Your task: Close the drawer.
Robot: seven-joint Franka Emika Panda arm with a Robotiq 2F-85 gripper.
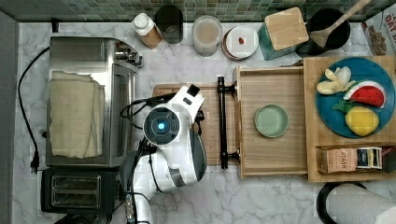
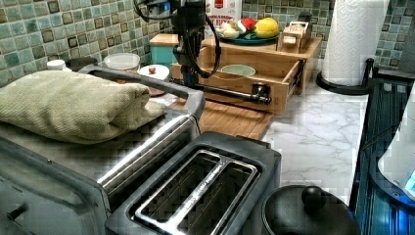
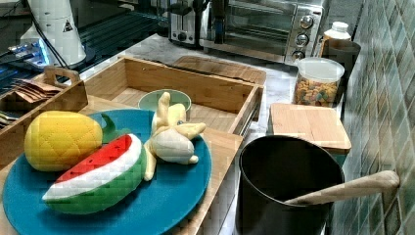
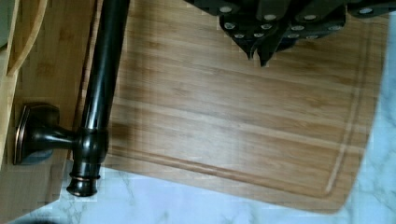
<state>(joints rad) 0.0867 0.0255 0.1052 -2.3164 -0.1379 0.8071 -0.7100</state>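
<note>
The drawer (image 1: 271, 154) stands pulled out from under the wooden top, toward the top view's left, with a pale green bowl (image 1: 271, 120) lying in it. Its long black bar handle (image 1: 222, 121) crosses the front on two posts and hangs over a wooden cutting board (image 1: 211, 140). My gripper (image 4: 260, 55) is shut with nothing in it. It hovers over the cutting board (image 4: 233, 126), a short way from the handle (image 4: 105, 70) on the side away from the drawer. In the left view the gripper (image 2: 188, 81) hangs on the near side of the handle (image 2: 225, 92), before the drawer front (image 2: 274, 100).
A toaster oven (image 1: 88, 100) with a folded towel on top and a toaster (image 1: 77, 191) stand at the top view's left. Jars and containers line the back wall. The wooden top carries a blue fruit plate (image 1: 355, 95). A paper towel roll (image 1: 359, 205) stands at the front right.
</note>
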